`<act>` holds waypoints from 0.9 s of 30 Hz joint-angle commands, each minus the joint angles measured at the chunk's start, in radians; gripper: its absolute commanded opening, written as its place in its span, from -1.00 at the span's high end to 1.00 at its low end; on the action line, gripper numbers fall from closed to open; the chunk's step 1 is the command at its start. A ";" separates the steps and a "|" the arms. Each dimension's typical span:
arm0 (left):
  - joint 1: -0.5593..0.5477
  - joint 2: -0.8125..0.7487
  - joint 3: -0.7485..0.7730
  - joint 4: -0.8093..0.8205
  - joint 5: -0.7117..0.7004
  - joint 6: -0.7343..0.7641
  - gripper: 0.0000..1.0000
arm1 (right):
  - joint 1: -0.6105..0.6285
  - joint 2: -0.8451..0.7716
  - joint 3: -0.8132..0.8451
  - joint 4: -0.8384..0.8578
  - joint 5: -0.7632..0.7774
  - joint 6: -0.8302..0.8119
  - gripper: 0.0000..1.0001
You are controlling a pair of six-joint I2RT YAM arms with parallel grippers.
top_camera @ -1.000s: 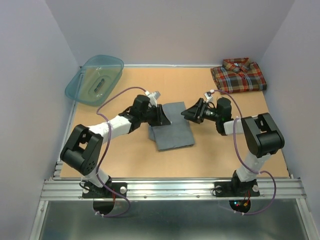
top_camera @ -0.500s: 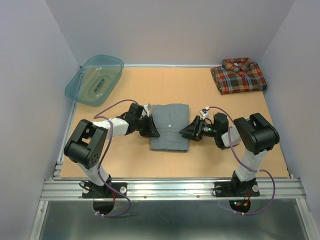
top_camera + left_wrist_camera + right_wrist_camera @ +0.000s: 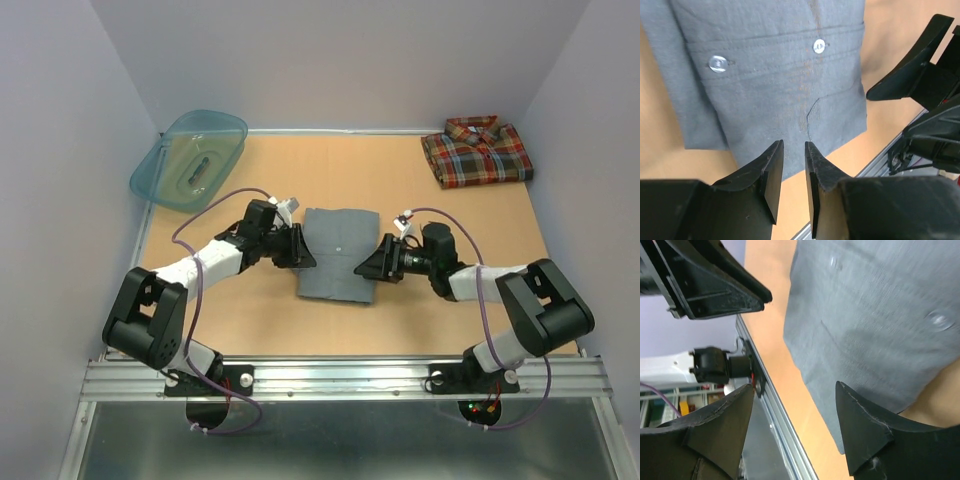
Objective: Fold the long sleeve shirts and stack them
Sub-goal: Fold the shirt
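Observation:
The plain grey shirt (image 3: 338,253) lies folded and flat at the table's middle; its buttons and placket show in the left wrist view (image 3: 780,75). My left gripper (image 3: 301,250) sits low at the shirt's left edge. Its jaws (image 3: 793,144) stand a narrow gap apart with nothing between them. At the shirt's right edge my right gripper (image 3: 368,266) is wide open and empty (image 3: 795,385), over the cloth (image 3: 875,325). The plaid shirt (image 3: 477,152) rests folded at the far right corner.
A teal plastic basin (image 3: 190,158) leans at the far left corner. The metal rail (image 3: 340,375) runs along the near table edge. White walls close in on the left, right and back. The two arms face each other across the grey shirt.
A second ago the grey shirt was skewed. It now lies flat and square, and both grippers have drawn back to its sides.

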 commanded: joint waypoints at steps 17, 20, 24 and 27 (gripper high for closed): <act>0.037 0.075 -0.018 -0.177 -0.142 0.097 0.47 | 0.057 -0.067 0.095 -0.442 0.203 -0.312 -0.42; 0.037 0.019 0.015 -0.194 -0.187 0.092 0.34 | 0.053 -0.126 0.229 -0.620 0.364 -0.427 -0.42; 0.034 -0.049 0.028 -0.211 -0.225 0.039 -0.05 | 0.051 -0.126 0.394 -0.744 0.575 -0.555 -0.42; 0.019 -0.092 0.026 -0.215 -0.256 -0.004 -0.43 | 0.042 -0.045 0.526 -0.772 0.682 -0.616 -0.35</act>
